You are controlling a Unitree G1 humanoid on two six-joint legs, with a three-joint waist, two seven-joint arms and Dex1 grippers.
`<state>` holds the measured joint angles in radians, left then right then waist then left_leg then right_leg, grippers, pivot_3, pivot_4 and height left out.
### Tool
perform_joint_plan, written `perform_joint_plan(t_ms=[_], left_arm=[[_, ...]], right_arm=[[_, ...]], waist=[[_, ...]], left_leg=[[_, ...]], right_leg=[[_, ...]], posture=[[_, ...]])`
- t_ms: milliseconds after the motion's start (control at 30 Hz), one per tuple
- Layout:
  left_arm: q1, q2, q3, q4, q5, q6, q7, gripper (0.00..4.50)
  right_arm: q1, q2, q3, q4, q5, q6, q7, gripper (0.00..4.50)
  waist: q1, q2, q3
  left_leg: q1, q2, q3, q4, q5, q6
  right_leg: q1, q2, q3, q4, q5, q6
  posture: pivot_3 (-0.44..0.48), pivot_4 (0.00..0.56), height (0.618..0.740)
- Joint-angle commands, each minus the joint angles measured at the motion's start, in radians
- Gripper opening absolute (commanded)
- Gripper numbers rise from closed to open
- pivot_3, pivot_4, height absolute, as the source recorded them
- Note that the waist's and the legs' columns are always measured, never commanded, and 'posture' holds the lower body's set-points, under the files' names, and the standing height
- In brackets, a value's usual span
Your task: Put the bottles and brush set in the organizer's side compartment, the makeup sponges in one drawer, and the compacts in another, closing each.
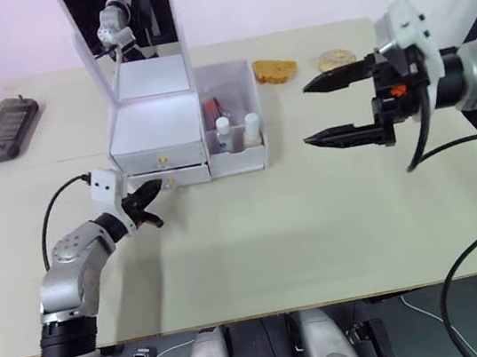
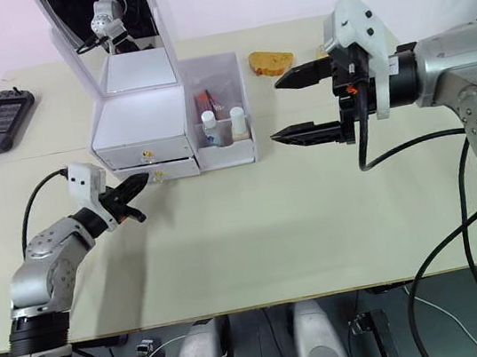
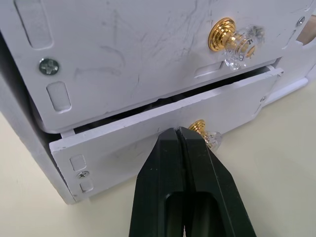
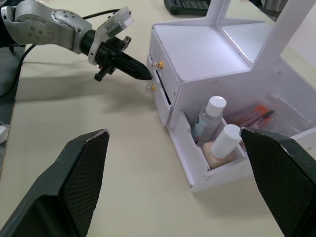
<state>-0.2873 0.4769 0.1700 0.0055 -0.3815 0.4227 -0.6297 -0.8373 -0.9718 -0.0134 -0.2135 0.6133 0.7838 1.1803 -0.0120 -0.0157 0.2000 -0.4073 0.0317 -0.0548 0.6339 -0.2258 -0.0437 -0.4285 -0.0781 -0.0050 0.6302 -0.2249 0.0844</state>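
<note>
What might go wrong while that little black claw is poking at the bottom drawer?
The left gripper, fingers shut, presses near the lower drawer's small knob; it could slip off and leave the drawer ajar. The drawer looks slightly skewed, so it might jam. A hard push could slide the light organizer and topple the bottles beside it.

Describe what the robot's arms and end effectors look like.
Both arms are silver-grey metal with black joints and loose black cables. Each wrist carries a white camera housing. The left end effector and right end effector each have two black tapered fingers; the right one shows a small orange part near its base.
</note>
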Motion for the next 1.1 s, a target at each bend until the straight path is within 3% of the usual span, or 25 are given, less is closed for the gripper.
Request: perform_joint_plan(t_ms=[33, 500, 900, 1033, 1100], left_arm=[[-0.023, 0.003, -0.003, -0.015, 0.007, -0.023, 0.002, 0.02], [-0.072, -0.031, -0.003, 0.017, 0.027, -0.042, 0.03, 0.02], [-0.013, 0.027, -0.007, -0.062, 0.039, -0.015, 0.005, 0.02], [0.069, 0.073, 0.054, -0.155, -0.044, 0.048, -0.034, 1.31], [0.121, 0.108, 0.097, -0.186, -0.077, 0.055, -0.065, 2.42]], right_arm=[[-0.009, -0.028, -0.036, -0.019, 0.007, -0.001, 0.006, 4.5], [-0.002, -0.033, -0.034, -0.021, 0.006, 0.002, 0.001, 4.5], [0.041, -0.037, -0.051, -0.001, 0.009, 0.009, -0.003, 4.5], [0.163, -0.069, -0.061, 0.038, -0.024, -0.024, 0.016, 4.5], [0.219, -0.041, -0.092, 0.078, -0.029, -0.065, -0.004, 4.5]], waist=[[0.0, 0.0, 0.0], [0.004, 0.0, 0.0], [0.002, 0.0, 0.0], [0.001, 0.0, 0.0], [-0.002, 0.0, 0.0]], left_leg=[[0.0, 0.0, 0.0, 0.0, 0.0, 0.0], [0.0, 0.0, 0.0, 0.0, 0.0, 0.0], [0.0, 0.0, 0.0, 0.001, 0.0, -0.001], [-0.001, 0.0, 0.0, -0.001, 0.0, -0.001], [-0.001, 0.0, 0.0, -0.002, 0.0, -0.001]], right_leg=[[0.0, 0.0, 0.0, 0.0, 0.0, 0.0], [0.0, 0.0, 0.0, 0.0, 0.0, 0.0], [0.0, 0.0, 0.0, 0.0, 0.001, 0.001], [0.0, 0.0, 0.0, -0.001, 0.0, 0.002], [0.0, -0.001, 0.0, -0.001, 0.0, 0.002]], posture=[[0.0, 0.15, 0.74], [0.0, 0.15, 0.74], [0.0, 0.15, 0.74], [0.0, 0.15, 0.74], [0.0, 0.15, 0.74]])
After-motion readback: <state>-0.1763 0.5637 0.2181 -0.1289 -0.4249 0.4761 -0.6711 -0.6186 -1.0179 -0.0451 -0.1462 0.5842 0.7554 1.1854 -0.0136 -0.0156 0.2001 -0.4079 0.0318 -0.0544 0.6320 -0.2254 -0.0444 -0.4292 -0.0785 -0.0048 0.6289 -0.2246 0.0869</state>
